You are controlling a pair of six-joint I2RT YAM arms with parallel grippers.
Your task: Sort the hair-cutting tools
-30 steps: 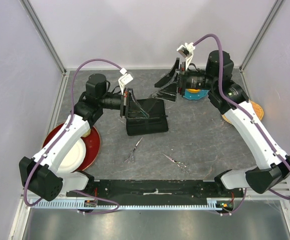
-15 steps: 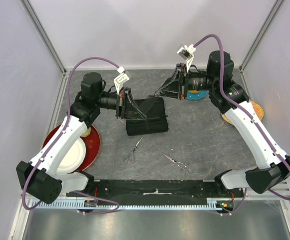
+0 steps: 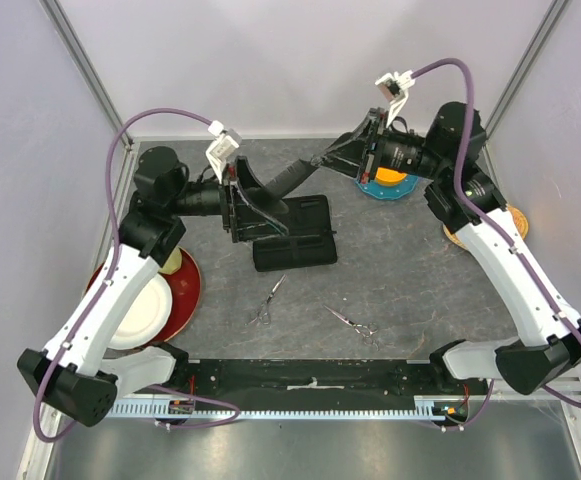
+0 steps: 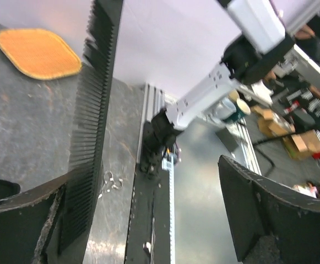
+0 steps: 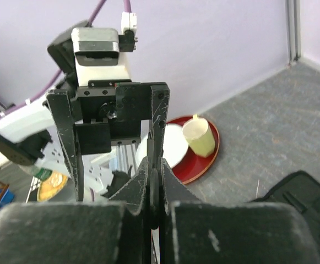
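Right gripper (image 3: 340, 158) is clamped on one end of a black comb (image 3: 290, 178), held in the air. The comb's far end reaches between the wide-apart jaws of the left gripper (image 3: 238, 200), close against one finger. Both arms are raised, wrists turned toward each other. Sorting looks barely begun: the left scissors (image 3: 267, 301) and right scissors (image 3: 354, 322) lie loose on the table (image 3: 410, 280). No second comb is visible.
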